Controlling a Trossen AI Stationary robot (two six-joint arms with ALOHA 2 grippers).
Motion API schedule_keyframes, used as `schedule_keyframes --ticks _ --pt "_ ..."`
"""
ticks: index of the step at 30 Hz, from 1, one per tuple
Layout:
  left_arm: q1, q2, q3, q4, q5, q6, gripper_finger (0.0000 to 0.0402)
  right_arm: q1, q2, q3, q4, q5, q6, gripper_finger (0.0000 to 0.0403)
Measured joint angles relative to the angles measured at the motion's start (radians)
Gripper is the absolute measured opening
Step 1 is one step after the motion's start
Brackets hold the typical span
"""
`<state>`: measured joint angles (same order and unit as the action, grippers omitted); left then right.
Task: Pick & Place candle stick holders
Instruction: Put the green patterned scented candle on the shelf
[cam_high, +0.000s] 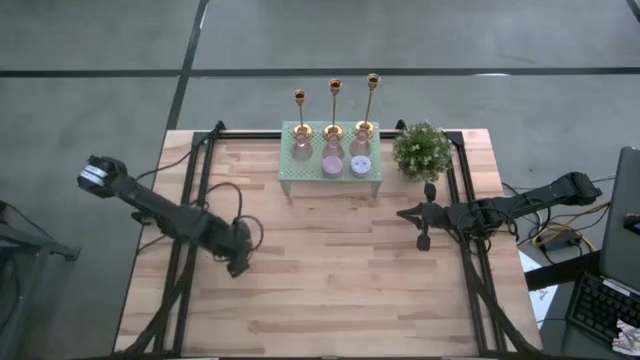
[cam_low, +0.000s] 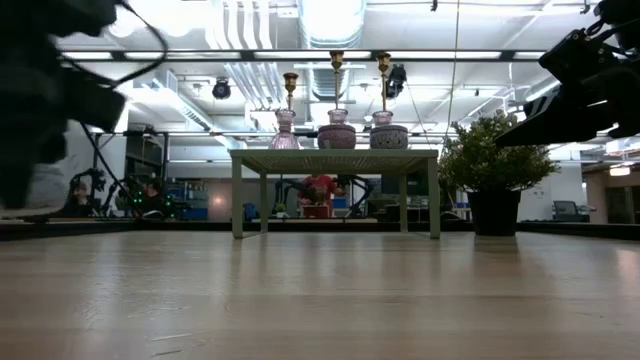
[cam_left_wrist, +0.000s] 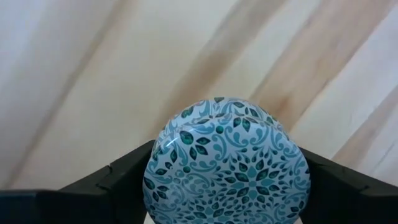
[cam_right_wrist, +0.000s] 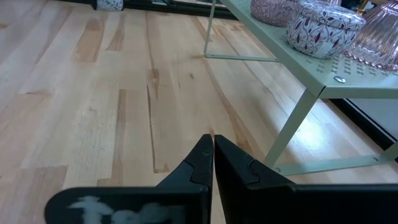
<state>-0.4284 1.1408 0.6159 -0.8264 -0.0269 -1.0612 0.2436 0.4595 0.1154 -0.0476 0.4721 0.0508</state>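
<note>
No text, label, brand, number or sign can be read anywhere in these views, on any thing shown.

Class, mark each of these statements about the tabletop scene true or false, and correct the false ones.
1. Three gold candle stick holders stand on the green stand. True.
2. The left gripper holds nothing. False: its jaws sit around a round teal-patterned tin.
3. The right gripper is shut and empty. True.
4. The potted plant stands left of the green stand in the high view. False: it stands to its right.
5. One candle stick holder lies on the wooden table. False: all stand upright.
</note>
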Motion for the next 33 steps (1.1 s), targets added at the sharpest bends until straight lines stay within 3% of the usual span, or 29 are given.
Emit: schedule_keyframes --ticks 11,19,33 --pt "0.345 0.002 0.132 -0.001 0.045 0.16 0.0314 0.0 0.0 0.0 0.0 0.0 -0.001 0.0008" --pt "0.543 0.036 0.299 0.007 0.052 0.252 0.0313 0.0 0.0 0.0 0.0 0.0 -0.002 0.0008" --pt "0.679 0.347 0.682 0.003 0.031 0.491 0.0314 0.0 0.0 0.0 0.0 0.0 -0.002 0.0008"
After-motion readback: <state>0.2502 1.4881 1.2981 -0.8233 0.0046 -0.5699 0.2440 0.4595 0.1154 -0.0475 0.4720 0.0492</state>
